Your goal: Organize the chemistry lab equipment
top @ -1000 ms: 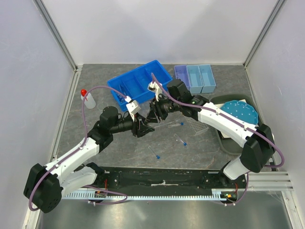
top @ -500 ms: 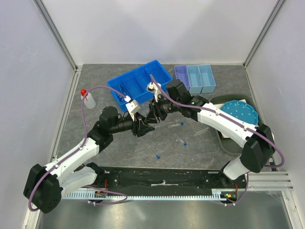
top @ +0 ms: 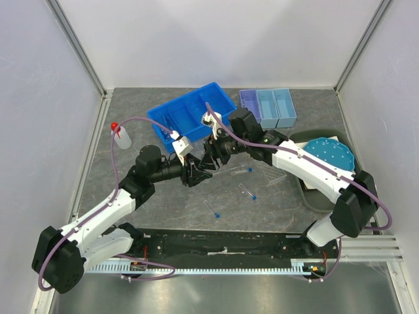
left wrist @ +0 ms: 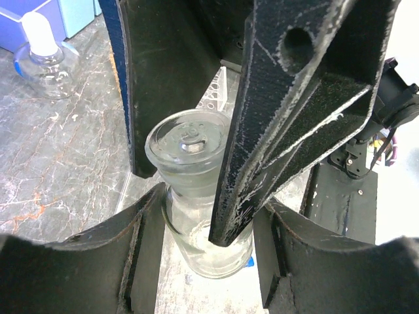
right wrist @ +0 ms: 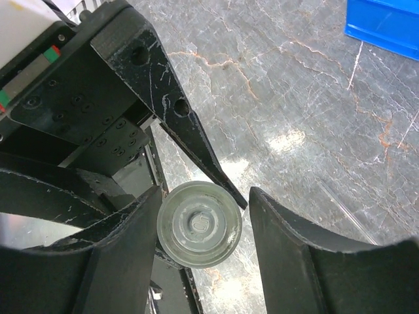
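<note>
Here the flask [left wrist: 196,190] is held upright above mid-table, its body pinched between the fingers of the left gripper [left wrist: 208,222]. The right gripper [right wrist: 203,203] straddles the stopper [right wrist: 200,224] from above, jaws apart, with a sliver of table [right wrist: 314,104] showing on one side. This looks like a handover. Open the right jaws clear of the stopper, gently, and don't let the left go, since smooth glass may slip or tip.

Small clear stoppered flask [left wrist: 193,203], upright.
</note>
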